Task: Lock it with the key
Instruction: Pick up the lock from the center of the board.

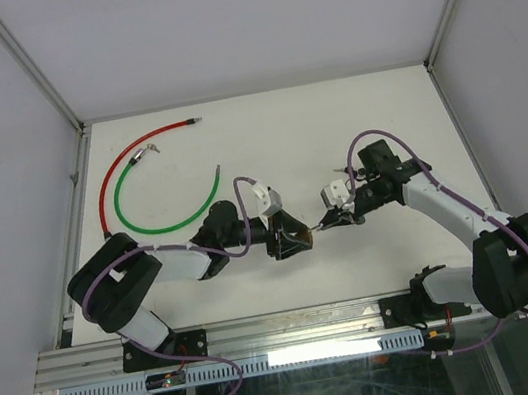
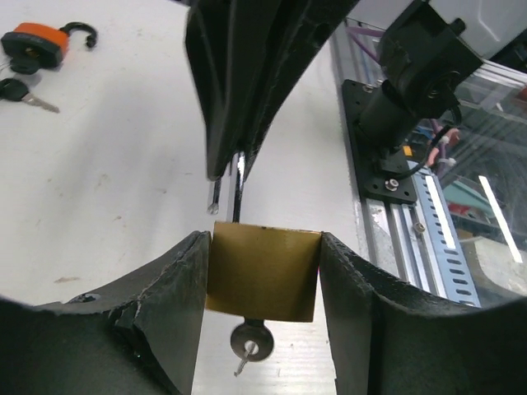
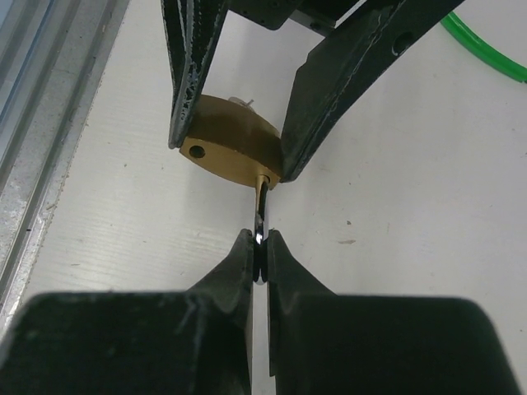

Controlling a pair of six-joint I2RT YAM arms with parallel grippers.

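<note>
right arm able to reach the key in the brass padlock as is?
Probably not: right gripper is shut on the shackle, and the key sits on the padlock's opposite end, flanked by the left gripper.

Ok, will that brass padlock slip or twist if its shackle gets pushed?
It may slip: the left gripper is letting go of the brass padlock on both narrow sides. It looks solid metal, so likely heavy. The shackle pinched by the right gripper may pivot; only one leg sits in the body.

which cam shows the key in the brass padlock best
Left wrist: the key sticks out under the brass padlock, unobstructed. Right wrist shows at most a sliver behind the padlock; in the top view it is too small to tell.
</note>
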